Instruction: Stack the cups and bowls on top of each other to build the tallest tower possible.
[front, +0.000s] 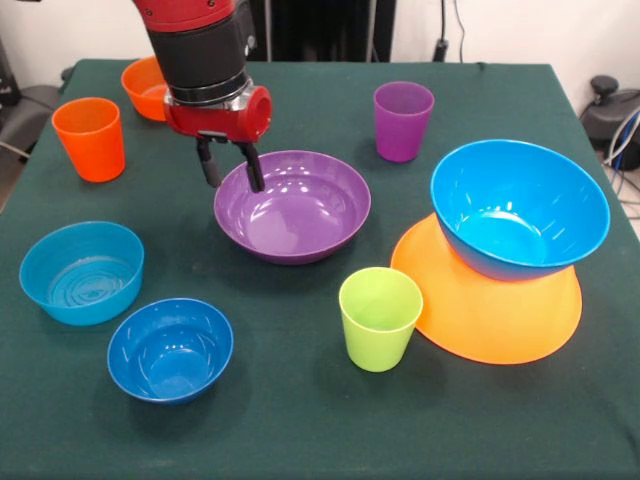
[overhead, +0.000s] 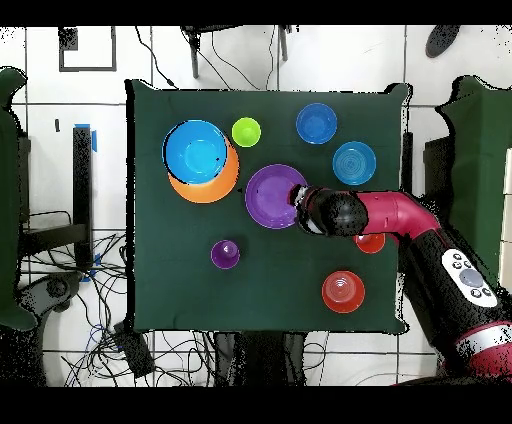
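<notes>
End effector (front: 229, 165) open, fingers straddling purple bowl (front: 293, 205) rim, likely to lift it. Blue bowl (front: 519, 207) already sits on upturned orange-yellow bowl (front: 495, 320).

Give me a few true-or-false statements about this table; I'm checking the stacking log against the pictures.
1. The large blue bowl sits on the upside-down orange-yellow bowl. True.
2. The gripper holds the orange cup. False: the cup stands alone, and the gripper hangs open at the purple bowl's rim.
3. The lime green cup stands upright on the cloth. True.
4. The purple cup is nested inside the purple bowl. False: it stands apart on the cloth.
5. The dark blue small bowl is stacked in the light blue bowl. False: they stand side by side.
</notes>
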